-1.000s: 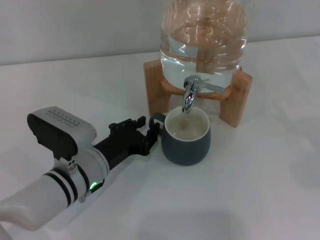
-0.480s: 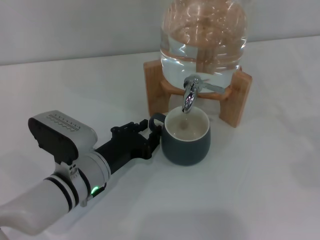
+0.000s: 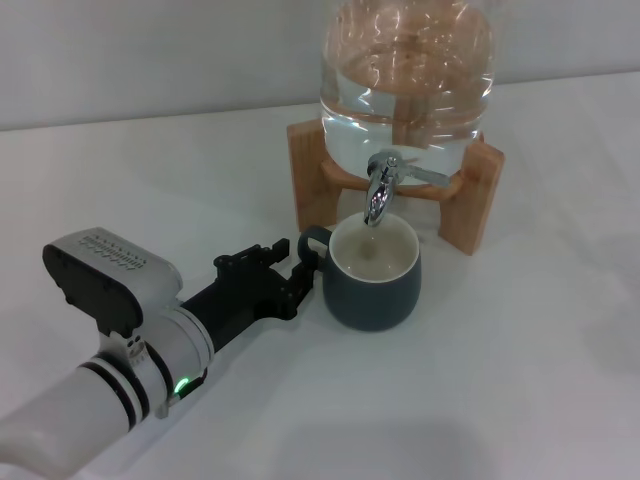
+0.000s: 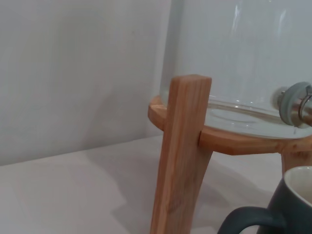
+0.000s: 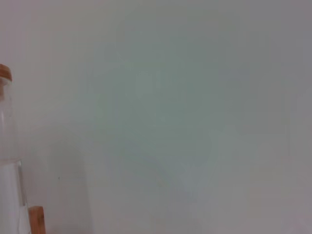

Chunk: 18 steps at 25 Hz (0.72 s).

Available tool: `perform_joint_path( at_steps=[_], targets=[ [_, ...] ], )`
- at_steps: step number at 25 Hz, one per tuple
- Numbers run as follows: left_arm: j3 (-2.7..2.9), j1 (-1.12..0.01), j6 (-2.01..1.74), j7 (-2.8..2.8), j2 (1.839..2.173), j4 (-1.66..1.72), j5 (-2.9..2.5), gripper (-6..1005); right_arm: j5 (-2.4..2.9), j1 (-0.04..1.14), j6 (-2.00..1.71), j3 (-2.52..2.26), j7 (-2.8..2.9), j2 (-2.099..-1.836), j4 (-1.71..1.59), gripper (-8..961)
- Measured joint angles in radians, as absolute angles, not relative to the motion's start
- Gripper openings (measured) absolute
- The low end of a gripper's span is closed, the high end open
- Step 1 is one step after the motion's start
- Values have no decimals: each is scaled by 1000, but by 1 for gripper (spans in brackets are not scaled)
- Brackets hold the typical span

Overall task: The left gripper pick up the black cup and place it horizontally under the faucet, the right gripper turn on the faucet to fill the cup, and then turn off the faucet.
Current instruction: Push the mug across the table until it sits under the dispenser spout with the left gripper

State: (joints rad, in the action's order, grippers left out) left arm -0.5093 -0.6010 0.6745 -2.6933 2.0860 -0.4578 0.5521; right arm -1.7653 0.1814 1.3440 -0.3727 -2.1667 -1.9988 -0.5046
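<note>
Black cup (image 3: 372, 274) stands upright on the white worktop (image 3: 500, 380), directly beneath the faucet (image 3: 380, 192), its cream inside facing up and its loop handle turned toward the left gripper (image 3: 292, 268). That gripper sits just beside the handle with its jaws released; one finger reaches close to the loop, though whether it touches I cannot tell. Behind the jaws the black wrist runs back to the white-grey arm, which carries a grey boxy module (image 3: 105, 275) and a small green light (image 3: 182, 383), and lies away from the cup toward the near edge of the worktop.

The chrome faucet points down over the cup's mouth. It is fitted low on the big clear water jar (image 3: 405, 75), which rests in a wooden stand (image 3: 310, 180) just behind the cup. From the left wrist view, one upright leg of the stand is close by, with the cup's rim and handle near it.

The right gripper is nowhere to be seen.
</note>
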Motion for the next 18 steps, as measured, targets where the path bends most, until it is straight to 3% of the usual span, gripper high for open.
perform_joint_path(
  at_steps=[18],
  targets=[
    [-509, -565, 773, -2701, 2083, -430, 551, 392, -1764, 182, 1285, -373, -2166, -1999, -505, 853]
  ],
)
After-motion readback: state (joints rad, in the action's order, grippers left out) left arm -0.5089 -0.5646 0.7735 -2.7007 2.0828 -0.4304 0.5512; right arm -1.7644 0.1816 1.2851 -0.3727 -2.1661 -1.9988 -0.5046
